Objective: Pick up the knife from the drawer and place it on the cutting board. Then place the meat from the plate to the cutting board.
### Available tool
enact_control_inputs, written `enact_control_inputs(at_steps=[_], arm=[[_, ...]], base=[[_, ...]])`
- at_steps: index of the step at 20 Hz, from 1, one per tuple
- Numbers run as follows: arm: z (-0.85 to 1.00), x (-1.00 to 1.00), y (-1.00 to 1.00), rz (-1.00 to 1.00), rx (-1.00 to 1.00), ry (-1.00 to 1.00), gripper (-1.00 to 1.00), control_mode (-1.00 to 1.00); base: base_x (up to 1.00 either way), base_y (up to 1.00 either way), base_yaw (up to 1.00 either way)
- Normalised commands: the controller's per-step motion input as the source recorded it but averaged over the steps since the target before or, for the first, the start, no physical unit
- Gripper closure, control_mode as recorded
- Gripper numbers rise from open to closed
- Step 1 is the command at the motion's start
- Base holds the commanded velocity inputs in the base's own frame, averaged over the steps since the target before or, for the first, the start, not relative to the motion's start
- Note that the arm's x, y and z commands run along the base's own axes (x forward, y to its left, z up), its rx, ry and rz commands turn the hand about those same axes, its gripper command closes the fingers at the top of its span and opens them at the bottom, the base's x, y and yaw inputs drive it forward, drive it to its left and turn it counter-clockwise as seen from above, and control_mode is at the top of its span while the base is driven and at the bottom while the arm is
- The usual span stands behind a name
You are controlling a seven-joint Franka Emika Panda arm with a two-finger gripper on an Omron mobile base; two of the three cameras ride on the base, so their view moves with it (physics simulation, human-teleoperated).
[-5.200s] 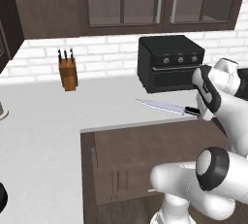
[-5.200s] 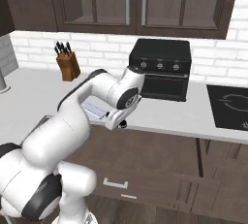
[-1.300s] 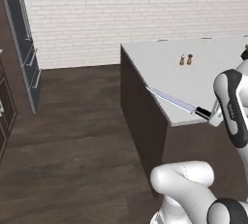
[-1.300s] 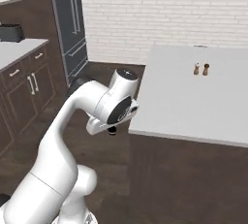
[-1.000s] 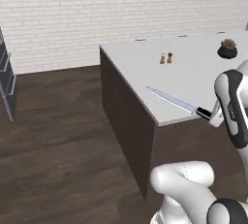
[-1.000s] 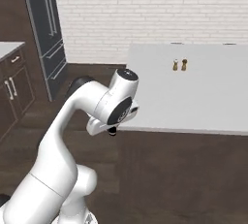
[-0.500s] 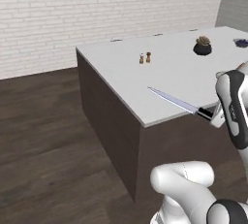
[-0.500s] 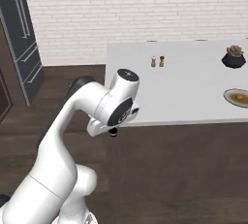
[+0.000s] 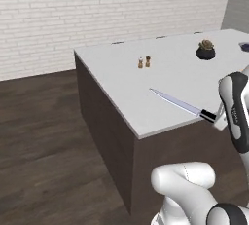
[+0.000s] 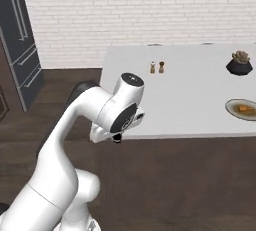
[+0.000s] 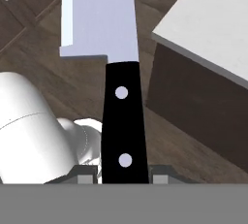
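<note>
My gripper is shut on the black handle of the knife and holds it level in the air, the silver-grey blade pointing away over the near corner of the island. In the hand view the knife runs straight up from between the fingertips, with the gripper shut on its handle. The plate, pale-rimmed, lies near the island's right front edge, and the small orange-brown meat lies on it. The drawer and the cutting board are out of view.
A white-topped island with dark sides stands ahead on a dark wooden floor. On it are two small shakers and a dark pot with a succulent. A tall dark fridge stands at the far left before a white brick wall.
The whole picture has shifted with the base: the island has swung round into the middle, and the pot and plate have come into view. The knife stays in the shut gripper.
</note>
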Motion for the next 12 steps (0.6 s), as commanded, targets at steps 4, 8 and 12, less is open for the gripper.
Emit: enact_control_inputs(at_steps=[4,8,12], arm=[[0.00,0.00,0.00,0.00,0.00,0.00,1.00,1.00],[0.00,0.00,0.00,0.00,0.00,0.00,1.00,1.00],[0.00,0.00,0.00,0.00,0.00,0.00,1.00,1.00]], base=[[0.32,-0.63,0.20],[0.18,-0.77,0.17],[0.22,-0.78,0.11]])
